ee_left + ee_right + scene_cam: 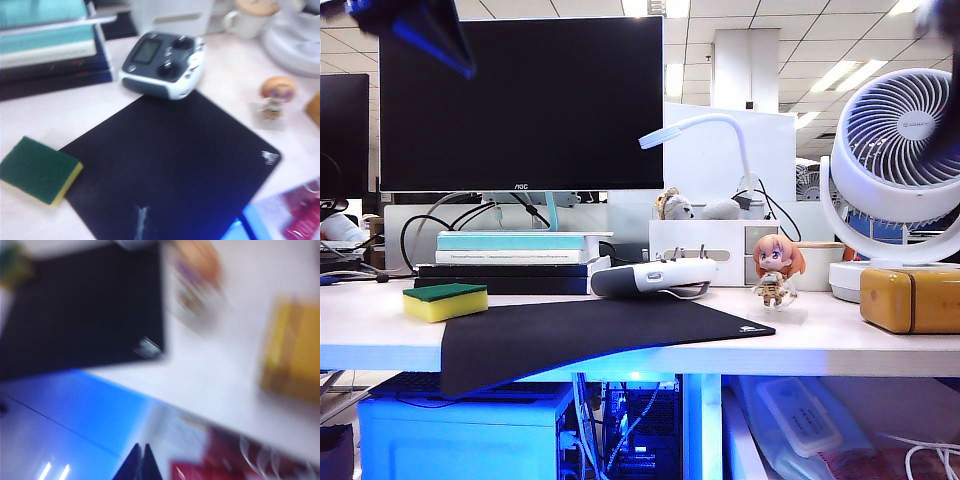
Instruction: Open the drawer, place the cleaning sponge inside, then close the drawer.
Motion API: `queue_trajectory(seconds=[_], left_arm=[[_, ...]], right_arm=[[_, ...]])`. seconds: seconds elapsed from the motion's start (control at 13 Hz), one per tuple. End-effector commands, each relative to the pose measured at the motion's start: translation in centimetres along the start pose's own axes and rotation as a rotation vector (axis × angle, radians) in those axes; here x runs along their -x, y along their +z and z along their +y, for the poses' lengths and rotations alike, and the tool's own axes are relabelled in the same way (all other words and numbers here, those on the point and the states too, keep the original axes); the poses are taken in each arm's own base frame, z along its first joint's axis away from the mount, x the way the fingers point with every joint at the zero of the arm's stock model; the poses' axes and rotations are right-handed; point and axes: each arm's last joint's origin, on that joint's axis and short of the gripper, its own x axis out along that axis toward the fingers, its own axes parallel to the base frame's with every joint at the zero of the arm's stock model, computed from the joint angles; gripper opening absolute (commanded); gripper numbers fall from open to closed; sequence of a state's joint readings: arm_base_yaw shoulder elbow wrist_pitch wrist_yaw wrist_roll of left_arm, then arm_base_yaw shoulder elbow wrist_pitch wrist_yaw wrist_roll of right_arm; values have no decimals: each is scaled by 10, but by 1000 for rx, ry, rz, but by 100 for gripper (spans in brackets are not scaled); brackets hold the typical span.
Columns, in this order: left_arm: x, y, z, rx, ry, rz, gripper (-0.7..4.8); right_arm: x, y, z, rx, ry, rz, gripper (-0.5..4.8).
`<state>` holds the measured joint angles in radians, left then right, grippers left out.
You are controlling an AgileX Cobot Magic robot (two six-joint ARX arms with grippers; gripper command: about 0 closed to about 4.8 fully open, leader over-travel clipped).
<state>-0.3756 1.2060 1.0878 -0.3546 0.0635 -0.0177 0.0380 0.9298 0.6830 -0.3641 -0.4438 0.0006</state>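
The exterior view showed the whole desk [840, 340] from the front: a dark monitor [520, 100] at the back edge, a white fan [900, 140] and a yellow-orange box [912, 300] near the right edge, and a small figurine [776, 270] between them and the black mouse pad [590, 335]. All three views showed some of the blue-lit space under the desk. No drawer front could be told for sure in any view.

The left wrist view looked down from above and showed the top of a grey and white remote controller [165, 65], with its screen and two sticks, touching the far corner of the mouse pad.

The cleaning sponge [445, 300] lay flat near the left edge of the desk, just beside the pad, green scouring layer up and yellow foam below.

The left gripper [142, 225] hung above the front part of the pad, its jaws pressed together and holding nothing. The right gripper [141, 462] was over the front edge of the desk, also closed tight and empty; its view was strongly blurred.
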Motion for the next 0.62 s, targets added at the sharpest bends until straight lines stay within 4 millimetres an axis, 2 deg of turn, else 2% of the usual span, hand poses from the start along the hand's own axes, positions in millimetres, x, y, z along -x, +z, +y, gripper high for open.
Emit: queue_trajectory(seconds=[0.08, 0.23, 0.62], left_arm=[[-13, 1, 9, 29, 42, -12, -6], [-29, -1, 15, 34, 114, -13, -6], [-71, -16, 24, 34, 150, 53, -6]], right_arm=[[20, 8, 20, 87, 143, -112, -5], [38, 9, 32, 134, 240, -187, -6], [58, 9, 41, 157, 261, -259, -6]])
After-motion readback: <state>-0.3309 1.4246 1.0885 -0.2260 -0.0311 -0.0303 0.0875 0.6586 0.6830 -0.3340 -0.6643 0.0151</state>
